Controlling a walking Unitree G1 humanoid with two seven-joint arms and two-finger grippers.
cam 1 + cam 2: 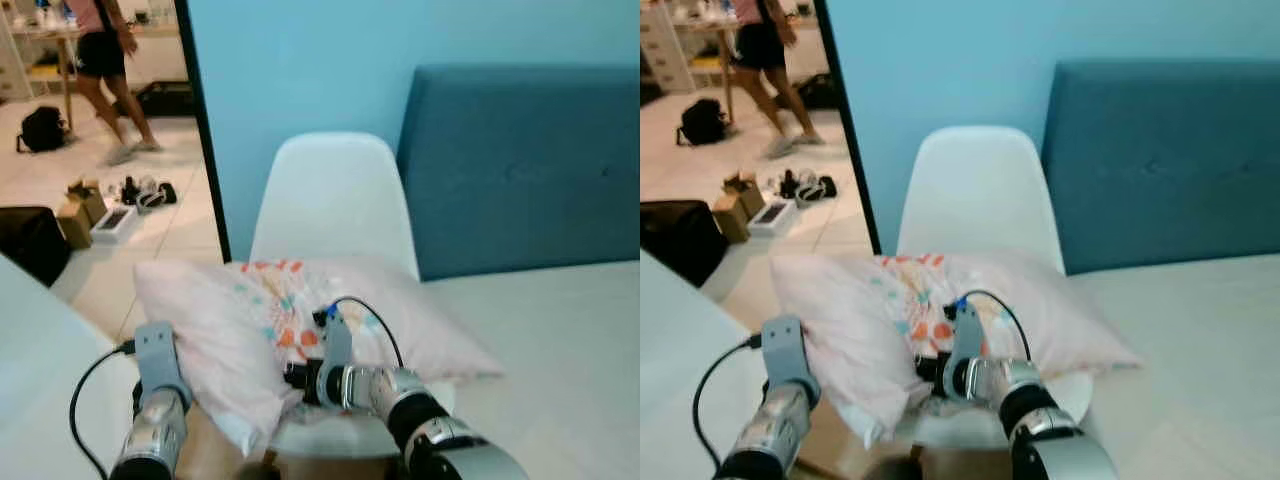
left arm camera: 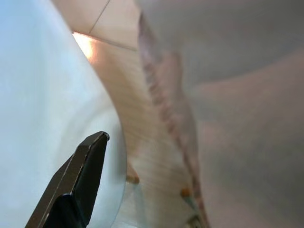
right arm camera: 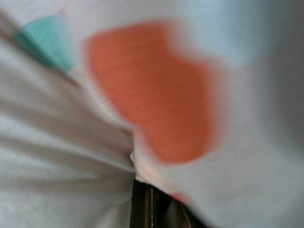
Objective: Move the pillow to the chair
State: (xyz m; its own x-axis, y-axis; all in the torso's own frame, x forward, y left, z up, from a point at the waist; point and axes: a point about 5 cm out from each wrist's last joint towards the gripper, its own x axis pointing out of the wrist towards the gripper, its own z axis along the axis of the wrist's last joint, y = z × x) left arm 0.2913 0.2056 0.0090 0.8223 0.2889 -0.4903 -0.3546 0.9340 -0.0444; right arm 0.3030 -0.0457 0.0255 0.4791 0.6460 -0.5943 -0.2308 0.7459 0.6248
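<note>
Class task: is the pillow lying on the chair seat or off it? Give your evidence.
On it. The pillow lies flat across the white chair's seat, overhanging both sides, with the right gripper pressed into its fabric.

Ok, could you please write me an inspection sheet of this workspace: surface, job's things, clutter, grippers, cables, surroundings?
Surface: white chair seat, mostly covered; white bed to the robot's right.
Job's things: pillow, pale with orange and teal spots, lies across the chair seat and overhangs on both sides.
Clutter: boxes and shoes and a black bag on the floor beyond the doorway.
Grippers: right gripper pinches pillow fabric; left gripper sits at the pillow's left edge, its grip hidden.
Cables: black cable loops over the right wrist; another beside the left arm.
Surroundings: blue wall, teal headboard, a person walking in the next room.
</note>
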